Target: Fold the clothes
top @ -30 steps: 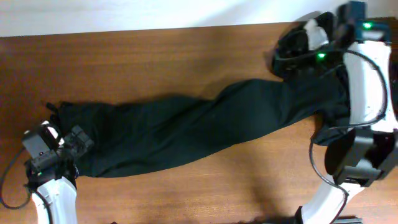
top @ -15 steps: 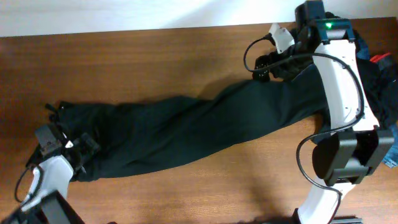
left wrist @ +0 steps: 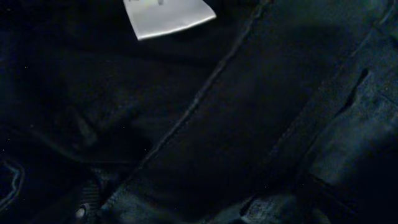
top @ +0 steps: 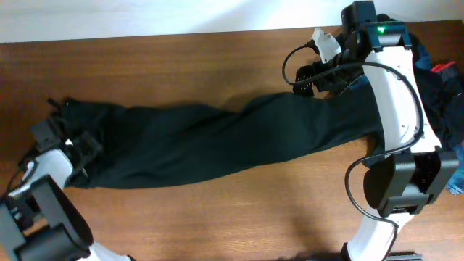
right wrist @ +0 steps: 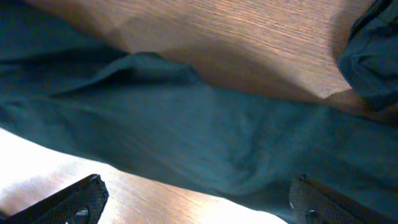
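Black trousers (top: 217, 148) lie stretched across worktop (top: 181, 65); left end effector (top: 69, 139) released at their left end, right end effector (top: 313, 72) released above right end, dark clothes pile (top: 444, 98) at right edge

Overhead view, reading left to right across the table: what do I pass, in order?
left tool → black trousers stretched lengthwise across the table → right tool over the trousers' right end → heap of other clothes at the right edge
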### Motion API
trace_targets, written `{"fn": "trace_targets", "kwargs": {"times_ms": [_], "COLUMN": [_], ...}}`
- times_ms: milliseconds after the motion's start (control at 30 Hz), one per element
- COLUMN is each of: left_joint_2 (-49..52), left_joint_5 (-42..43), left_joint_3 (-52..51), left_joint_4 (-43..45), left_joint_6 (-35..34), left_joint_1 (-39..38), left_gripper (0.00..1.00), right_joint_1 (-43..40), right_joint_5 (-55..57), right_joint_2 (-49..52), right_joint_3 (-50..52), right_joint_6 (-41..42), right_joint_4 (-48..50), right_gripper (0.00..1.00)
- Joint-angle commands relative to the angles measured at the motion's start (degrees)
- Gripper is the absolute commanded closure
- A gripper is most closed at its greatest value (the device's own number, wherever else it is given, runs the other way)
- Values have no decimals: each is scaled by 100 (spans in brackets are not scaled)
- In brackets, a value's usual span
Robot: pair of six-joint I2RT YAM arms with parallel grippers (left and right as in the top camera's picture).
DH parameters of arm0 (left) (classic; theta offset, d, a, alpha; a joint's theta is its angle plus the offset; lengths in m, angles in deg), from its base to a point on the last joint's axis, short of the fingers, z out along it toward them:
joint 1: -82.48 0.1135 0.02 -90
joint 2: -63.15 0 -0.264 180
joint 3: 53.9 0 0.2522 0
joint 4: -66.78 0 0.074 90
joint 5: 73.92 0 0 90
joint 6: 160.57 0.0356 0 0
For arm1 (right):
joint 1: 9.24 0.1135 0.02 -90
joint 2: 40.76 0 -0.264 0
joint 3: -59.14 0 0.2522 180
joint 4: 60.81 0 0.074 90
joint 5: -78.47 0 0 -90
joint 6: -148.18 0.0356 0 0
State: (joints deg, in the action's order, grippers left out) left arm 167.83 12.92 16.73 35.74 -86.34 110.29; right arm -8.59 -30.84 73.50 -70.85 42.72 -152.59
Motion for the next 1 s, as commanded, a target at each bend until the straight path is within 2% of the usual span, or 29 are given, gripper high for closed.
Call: {"fn": "trace_targets", "kwargs": {"times_ms": [0, 367, 700, 867, 967], "left_joint_2": [811, 1019, 1073, 1069, 1069], "left_joint_5": [337, 422, 122, 144, 269], "left_joint_3": [227, 1401, 2216, 2605, 3027], "left_joint_4": [13, -144, -369, -1051, -1818], "left_joint_6": [96, 262, 413, 413, 413], "left_joint_1": [4, 74, 144, 201, 164], "left_gripper": [1, 1, 1, 1, 1], "right_joint_1": [26, 26, 26, 37, 92], "right_joint_5": [52, 52, 52, 46, 50], "right_joint_2": [-146, -146, -146, -146, -140], "right_joint_3": [-85, -85, -83, -83, -83], "right_joint_6": [-59, -59, -59, -59, -61], "right_joint_4": [-11, -127, -234, -238, -210], "right_gripper": [1, 1, 1, 1, 1]}}
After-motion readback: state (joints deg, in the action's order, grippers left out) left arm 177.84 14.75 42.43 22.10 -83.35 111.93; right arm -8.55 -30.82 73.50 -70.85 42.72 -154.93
